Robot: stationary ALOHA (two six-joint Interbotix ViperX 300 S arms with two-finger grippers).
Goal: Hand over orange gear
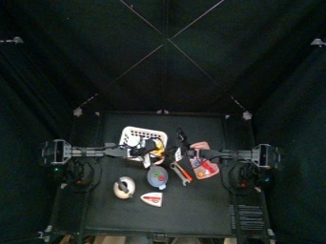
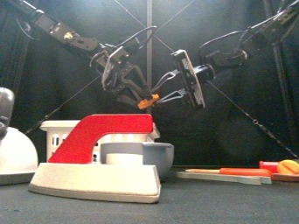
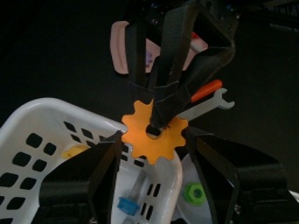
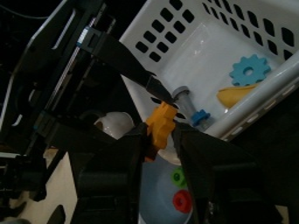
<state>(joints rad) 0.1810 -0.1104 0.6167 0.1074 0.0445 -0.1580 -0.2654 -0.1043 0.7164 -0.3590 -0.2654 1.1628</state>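
Black curtains close the pen on all sides, and the small black table (image 1: pixel 109 212) is in the middle of it. Both arms meet in the air above the table, the left one coming from the left and the right one from the right.

Between them is the orange gear (image 2: pixel 146 102), well above the things that lie on the table. It is over the near edge of the white tray (image 1: pixel 144 136). In the left wrist view the gear shows its flat face, with its teeth all around. The left gripper (image 2: pixel 138 93) has its jaws wide apart, one on each side of the gear. The teeth seem to reach both jaws, so this claw appears to grasp the gear across its full width.

The right gripper (image 2: pixel 165 93) comes to the gear from the other side, and in its own wrist view the gear is seen from the edge, thin and upright. This claw is right at the gear, but I cannot tell if it clenches the gear or is only close to it.

The tray has walls with holes, and a blue gear (image 4: pixel 247 70) lies inside it. On the table, near the front, there are a white toy iron with a red handle, a blue-grey round bowl (image 1: pixel 158 177) and a white toy kettle with a dark handle.
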